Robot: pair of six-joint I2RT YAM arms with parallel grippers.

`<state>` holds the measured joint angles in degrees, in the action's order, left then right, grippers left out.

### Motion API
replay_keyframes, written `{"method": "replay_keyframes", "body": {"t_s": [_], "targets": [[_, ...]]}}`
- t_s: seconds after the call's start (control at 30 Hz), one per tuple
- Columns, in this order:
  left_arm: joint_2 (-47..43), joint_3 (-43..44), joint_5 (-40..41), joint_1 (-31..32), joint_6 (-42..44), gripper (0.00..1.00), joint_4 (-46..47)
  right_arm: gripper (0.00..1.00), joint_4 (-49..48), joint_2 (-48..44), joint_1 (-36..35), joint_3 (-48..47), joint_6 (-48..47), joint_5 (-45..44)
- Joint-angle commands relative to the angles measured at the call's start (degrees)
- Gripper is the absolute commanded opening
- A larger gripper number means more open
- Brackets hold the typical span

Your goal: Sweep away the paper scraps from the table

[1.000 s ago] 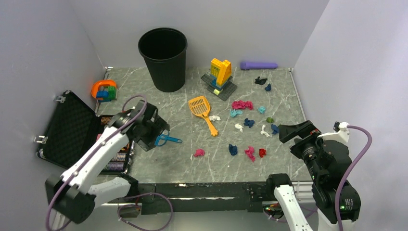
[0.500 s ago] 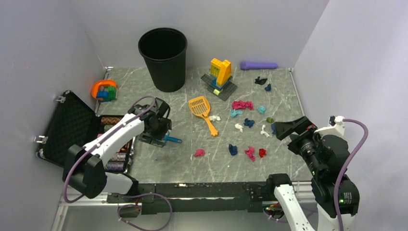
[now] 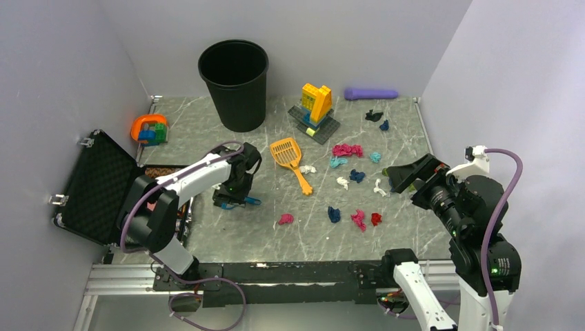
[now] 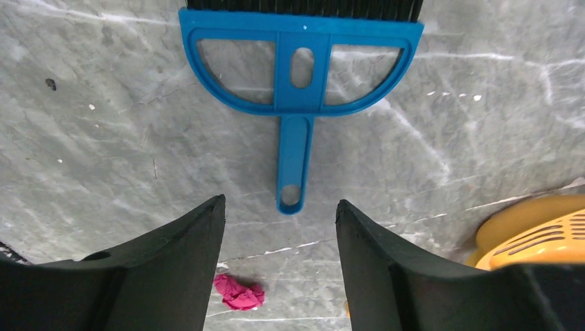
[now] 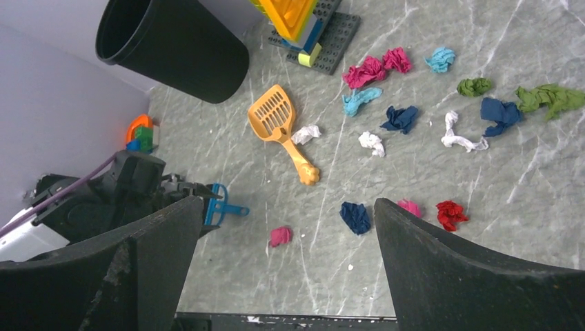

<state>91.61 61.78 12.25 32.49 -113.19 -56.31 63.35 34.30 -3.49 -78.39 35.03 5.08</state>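
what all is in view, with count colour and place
paper scraps: over a dozen, pink, red, blue, teal, green, white, black, right half
table: one, grey-green marbled, underneath
bin: one, black, far, left of centre
scoop: one, orange, centre
brush: one, blue, left of centre
brick build: one, yellow-orange, far centre
cylinder: one, purple, far wall
toy: one, orange-green-blue, far left
case: one, black, open, left edge
left tool: one, black, open over brush
right tool: one, black, open, raised right
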Motion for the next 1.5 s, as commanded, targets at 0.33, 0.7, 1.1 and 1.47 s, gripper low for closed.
{"method": "replay_keyframes", "body": {"t_s": [0.33, 0.7, 1.1, 1.47], "targets": [[4.09, 0.39, 1.16, -5.01, 4.17, 0.66, 3.71, 1.00, -3.10, 0.37, -0.20, -0.15, -1.45, 1.11], [10.39, 2.70, -3.45, -5.31, 7.45, 0.63, 4.43, 1.00, -3.42, 0.92, -0.14, -0.09, -1.22, -0.61], [7.88, 3.92, 1.94, -4.68, 16.31, 0.18, 4.78, 1.00, -3.39, 0.34, -0.20, 2.67, 0.20, 0.26], [-10.12, 5.23, -11.10, 1.74, 24.84, 0.03, 12.47, 1.00, -24.30, 1.41, -0.14, 18.77, 9.03, 27.27]]}}
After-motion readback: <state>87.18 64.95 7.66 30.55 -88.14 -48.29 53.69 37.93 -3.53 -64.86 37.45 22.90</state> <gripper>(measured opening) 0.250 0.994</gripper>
